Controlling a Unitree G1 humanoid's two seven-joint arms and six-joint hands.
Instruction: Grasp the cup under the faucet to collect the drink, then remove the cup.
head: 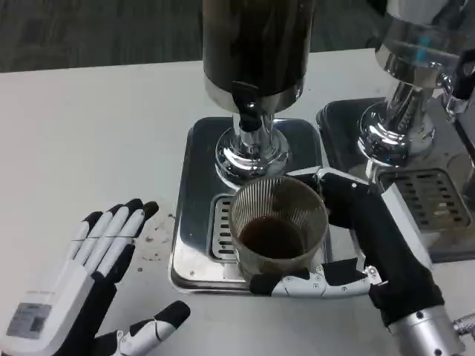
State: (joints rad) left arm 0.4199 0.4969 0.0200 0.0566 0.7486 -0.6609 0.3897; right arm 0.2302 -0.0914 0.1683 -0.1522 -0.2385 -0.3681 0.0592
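Nearest the viewer, the robot's left hand (89, 285) hovers over the white counter (82, 133) at lower left, its fingers (111, 230) spread and holding nothing, the thumb stretched out toward the right. Just past it, small dark specks dot the counter beside a shiny metal drip tray (194, 222). On the lower right, the right hand (360, 237) wraps around a clear ribbed cup (278, 226): its thumb lies along the cup's near base and its fingers (326, 185) curl around the far right side, gripping it. The cup stands on the tray's slotted grate (221, 230), directly below the black-handled metal faucet (250, 119) of a tall dark drink dispenser (256, 52). A shallow pool of dark drink sits in the bottom of the cup. Farther right stands a second dispenser (412, 81) on its own tray (438, 200). The likely risks from here are a spill or a knock: lifting the cup while liquid is running would splash the tray, tilting it on the way out could slosh the drink, and raising it too high could strike the faucet above.
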